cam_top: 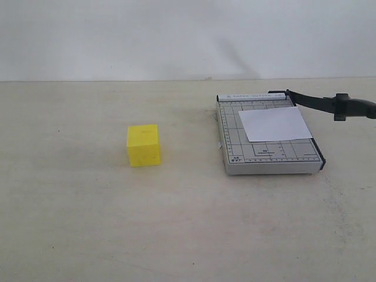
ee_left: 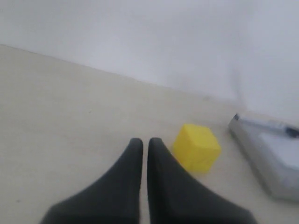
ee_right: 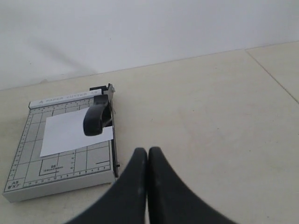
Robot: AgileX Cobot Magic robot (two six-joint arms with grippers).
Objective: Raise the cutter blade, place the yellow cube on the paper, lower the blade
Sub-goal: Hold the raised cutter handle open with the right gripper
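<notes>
The yellow cube [cam_top: 144,145] rests on the table, left of the grey gridded cutter base [cam_top: 264,154]. The white paper [cam_top: 275,124] lies on that base. The cutter blade [cam_top: 320,103] stands raised, its handle sticking out past the base's right side. No gripper shows in the exterior view. My left gripper [ee_left: 145,141] is shut and empty, with the cube [ee_left: 196,148] a little beyond and beside its tips. My right gripper [ee_right: 148,150] is shut and empty above bare table, beside the base [ee_right: 60,172]. The blade handle [ee_right: 96,119] hangs clear of the paper [ee_right: 65,135].
The beige table top [cam_top: 88,223] spreads wide around cube and cutter. A pale wall [cam_top: 176,35] closes the far side. In the left wrist view the cutter base [ee_left: 261,154] lies right of the cube.
</notes>
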